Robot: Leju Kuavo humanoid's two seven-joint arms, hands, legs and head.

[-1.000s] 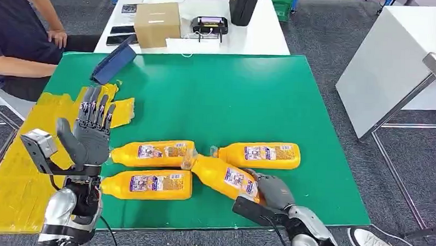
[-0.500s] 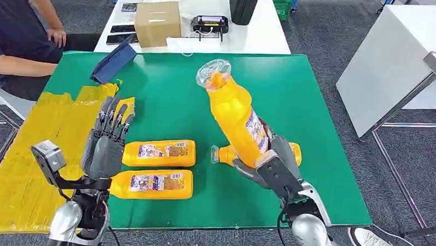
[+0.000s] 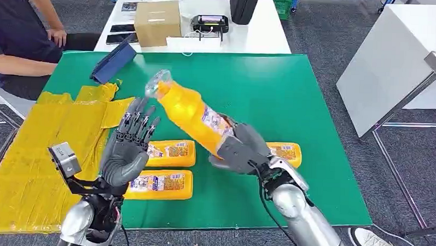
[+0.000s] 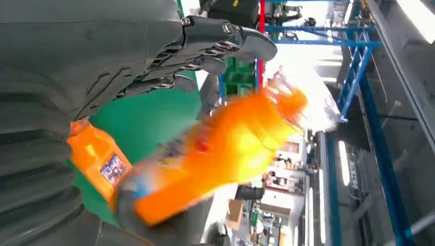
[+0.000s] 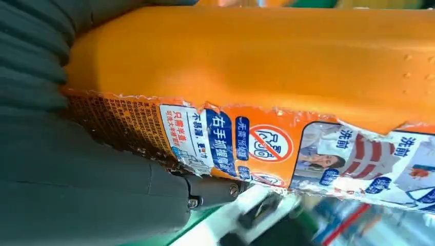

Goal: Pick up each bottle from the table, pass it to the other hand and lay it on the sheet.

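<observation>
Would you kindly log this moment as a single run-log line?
phase: handover | right hand: holds bottle aloft, tilted toward left | left hand: open, raised, not touching | table: three bottles | sheet: no bottles

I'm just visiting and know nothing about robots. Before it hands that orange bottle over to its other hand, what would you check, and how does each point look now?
1. Right hand grips the lifted bottle firmly: ok.
2. Left hand open, fingers spread, ready to receive: ok.
3. Bottle touching the left hand yet: not ok, a gap remains.
4. Bottle cap closed: cannot tell, blurred.
5. Yellow sheet has free room for laying: ok.
6. Person keeps away from the arms: ok.
</observation>
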